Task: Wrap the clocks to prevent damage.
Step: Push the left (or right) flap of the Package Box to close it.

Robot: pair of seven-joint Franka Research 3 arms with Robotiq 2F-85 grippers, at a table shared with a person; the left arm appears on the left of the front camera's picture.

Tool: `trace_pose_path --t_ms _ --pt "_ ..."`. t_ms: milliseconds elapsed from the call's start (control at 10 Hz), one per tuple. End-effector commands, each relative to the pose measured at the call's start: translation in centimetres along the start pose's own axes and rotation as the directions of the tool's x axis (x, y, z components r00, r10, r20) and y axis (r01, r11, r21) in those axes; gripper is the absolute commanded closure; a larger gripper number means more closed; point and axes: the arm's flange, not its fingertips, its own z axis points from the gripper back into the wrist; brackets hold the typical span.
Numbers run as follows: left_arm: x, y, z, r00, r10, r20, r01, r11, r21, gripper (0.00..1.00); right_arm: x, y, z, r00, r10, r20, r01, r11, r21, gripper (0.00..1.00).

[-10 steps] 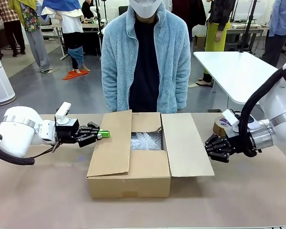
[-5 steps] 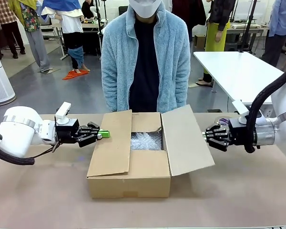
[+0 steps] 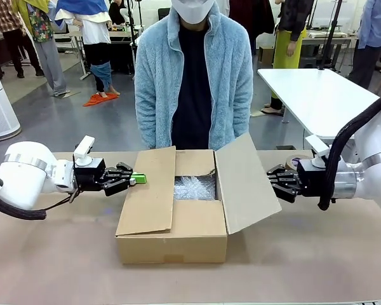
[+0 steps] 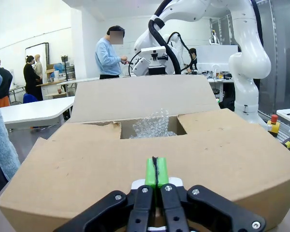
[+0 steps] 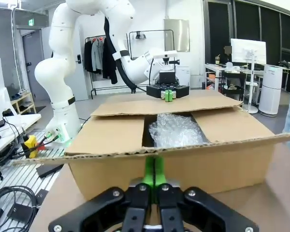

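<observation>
An open cardboard box (image 3: 178,236) stands mid-table with bubble wrap (image 3: 193,188) inside; no clock can be seen in it. My left gripper (image 3: 138,178) is shut, green pads together, their tips at the folded-down left flap (image 3: 149,190). In the left wrist view the left gripper (image 4: 156,169) faces that flap (image 4: 150,159), with the bubble wrap (image 4: 152,125) beyond. My right gripper (image 3: 271,178) is shut and presses under the right flap (image 3: 244,184), which tilts up. In the right wrist view the right gripper (image 5: 154,170) sits just below the flap's edge (image 5: 154,153), bubble wrap (image 5: 176,129) behind it.
A person in a light blue fleece (image 3: 193,82) stands at the far side behind the box. A roll of brown tape (image 3: 296,163) lies behind my right gripper. The brown table (image 3: 63,254) has free room in front and at both sides.
My right gripper has risen and moved left toward the box, tipping the right flap from flat to tilted up. The left arm has not moved.
</observation>
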Motion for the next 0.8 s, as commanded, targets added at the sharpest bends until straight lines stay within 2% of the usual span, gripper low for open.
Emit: trace_pose_path --t_ms 0,400,700 --pt "-0.1 -0.1 -0.1 1.0 -0.003 -0.004 0.003 1.0 0.002 1.0 0.0 -1.2 -2.2 1.0 0.008 -0.007 -0.008 1.0 -0.022 0.99" --pt "-0.1 -0.1 -0.1 1.0 -0.003 -0.004 0.003 1.0 0.002 1.0 1.8 -1.3 -5.3 0.998 0.065 -0.019 -0.066 0.998 -0.005 0.99" --pt "-0.1 -0.1 -0.1 1.0 -0.003 -0.004 0.003 1.0 0.002 1.0 0.9 -1.5 -7.0 0.995 0.074 -0.07 -0.074 0.997 -0.001 0.99"
